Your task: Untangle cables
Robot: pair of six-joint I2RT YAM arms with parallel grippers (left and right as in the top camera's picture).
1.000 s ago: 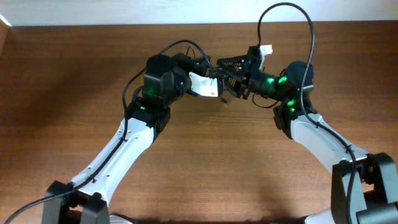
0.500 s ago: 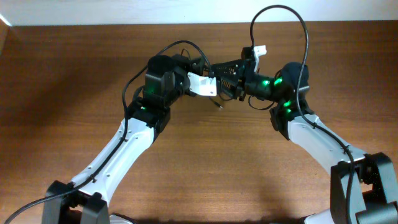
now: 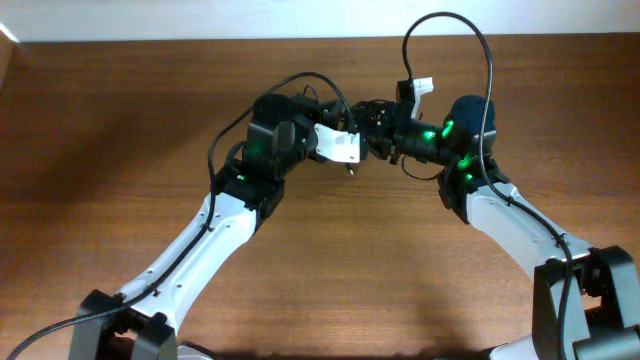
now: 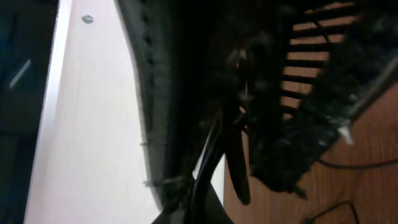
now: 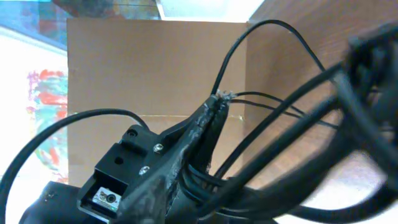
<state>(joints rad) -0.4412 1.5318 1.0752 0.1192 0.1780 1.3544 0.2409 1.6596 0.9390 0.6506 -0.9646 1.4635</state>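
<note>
Now, thin black limp cords (image 5: 258,94), light and floppy, upper centre: left gripper I cannot tell, right gripper is still closing; best grabbed one strand at a time.

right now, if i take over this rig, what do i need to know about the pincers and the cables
Left pincer: nose to nose with the right one over mid-table. Its wrist view is too dark to tell whether it is open or shut.
Right pincer: still closing on the cables, with thin strands fanning out at the fingertips.
Cables: bunched between the two pincers, apparently held above the table. A loose strand shows against the wood in the left wrist view.
Done: both pincers brought to the bundle.
Left: no strand is pulled free yet, so all the untangling remains.
</note>
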